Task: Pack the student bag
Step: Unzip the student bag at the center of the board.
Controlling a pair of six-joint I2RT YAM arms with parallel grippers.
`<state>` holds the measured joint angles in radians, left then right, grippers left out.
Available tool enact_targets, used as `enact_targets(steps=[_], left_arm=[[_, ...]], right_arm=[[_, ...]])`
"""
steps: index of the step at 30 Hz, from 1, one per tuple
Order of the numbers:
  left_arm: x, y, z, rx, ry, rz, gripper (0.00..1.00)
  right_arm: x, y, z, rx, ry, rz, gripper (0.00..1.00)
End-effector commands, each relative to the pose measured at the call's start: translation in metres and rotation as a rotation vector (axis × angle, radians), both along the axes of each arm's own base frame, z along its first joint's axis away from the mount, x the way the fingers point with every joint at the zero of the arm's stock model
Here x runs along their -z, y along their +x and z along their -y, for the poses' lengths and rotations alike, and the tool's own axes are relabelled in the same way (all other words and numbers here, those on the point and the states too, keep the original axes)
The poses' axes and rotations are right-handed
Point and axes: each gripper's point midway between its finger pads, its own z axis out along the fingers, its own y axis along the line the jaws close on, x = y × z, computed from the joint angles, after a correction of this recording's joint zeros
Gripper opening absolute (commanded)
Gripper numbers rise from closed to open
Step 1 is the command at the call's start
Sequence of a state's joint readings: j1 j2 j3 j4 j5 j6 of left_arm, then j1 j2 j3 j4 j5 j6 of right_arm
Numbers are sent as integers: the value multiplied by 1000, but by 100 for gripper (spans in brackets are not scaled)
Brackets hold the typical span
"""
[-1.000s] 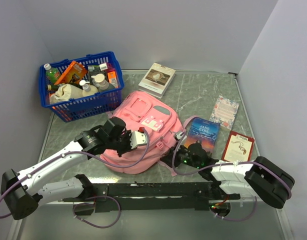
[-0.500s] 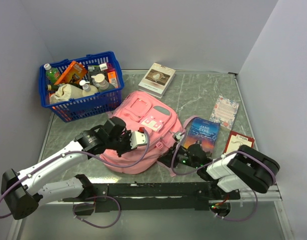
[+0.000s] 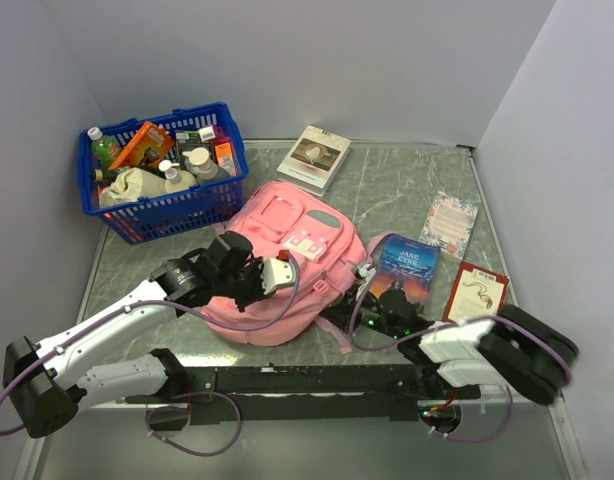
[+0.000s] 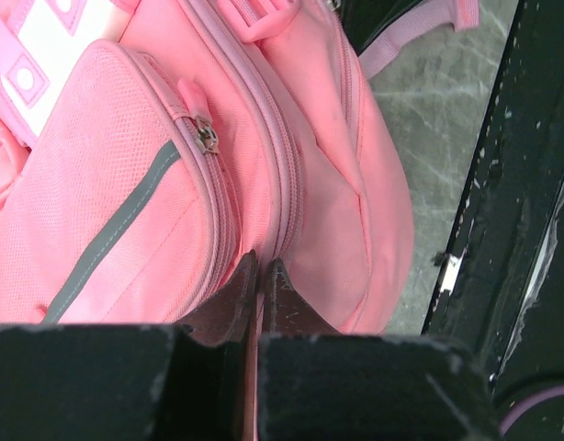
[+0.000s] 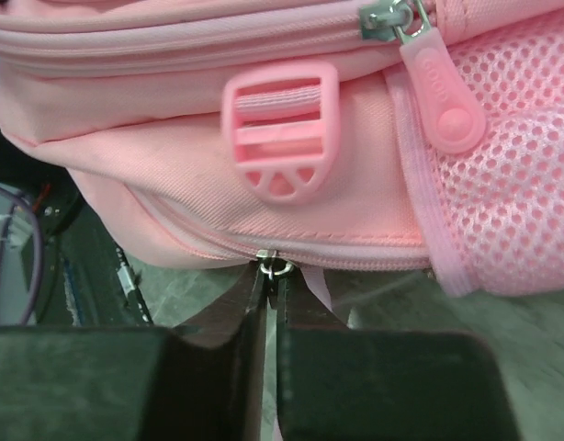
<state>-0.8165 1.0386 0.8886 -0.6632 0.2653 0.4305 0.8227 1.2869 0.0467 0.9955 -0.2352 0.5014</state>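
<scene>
Overhead view: pink student bag lay flat at centre of the desk, between both arms, zips shut, nothing packed.

L fingers were closed to a sliver, tips pressed into the bag's zip seam beside the grey-striped front pocket; couldn't tell if cloth was pinched. R fingers were closed on a small metal zip pull at the bag's near right edge, under a pink strap buckle.

Step in hand was prob. unzipping the bag. Next move likely needs R to draw the pull along its track while L braces the bag so it doesn't slide.

Writing: blue book right of the bag read "JANE EYRE". Lettering on the upper pink zip tab was too small to read, as were labels in the blue basket, far left.
</scene>
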Motion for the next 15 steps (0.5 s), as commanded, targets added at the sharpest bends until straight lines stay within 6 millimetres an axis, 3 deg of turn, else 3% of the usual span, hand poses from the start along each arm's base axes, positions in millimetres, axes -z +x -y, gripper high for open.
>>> enact_targets(steps=[1,2,3,4,5,6,12,15], left_arm=[[-33,23,13,-94,-108,59,1],[-31,22,15,-93,-110,47,1],[-33,22,17,-96,-119,39,1],[-33,19,20,-91,-133,16,1],[-32,18,23,-88,-133,0,1],[-35,18,26,-93,-144,-16,1],[-38,21,39,-153,-170,-109,1],[-42,23,42,-179,-208,-112,1]], right_arm=[[4,0,20,87,-134,-12,0],[-13,10,16,114,-143,17,0],[-12,8,18,114,-184,1,0],[3,1,28,110,-277,-58,0],[-8,3,23,100,-294,-60,0],[-7,1,24,98,-326,-76,0],[-4,-29,23,31,-573,-156,0],[-15,-44,18,-3,-632,-155,0]])
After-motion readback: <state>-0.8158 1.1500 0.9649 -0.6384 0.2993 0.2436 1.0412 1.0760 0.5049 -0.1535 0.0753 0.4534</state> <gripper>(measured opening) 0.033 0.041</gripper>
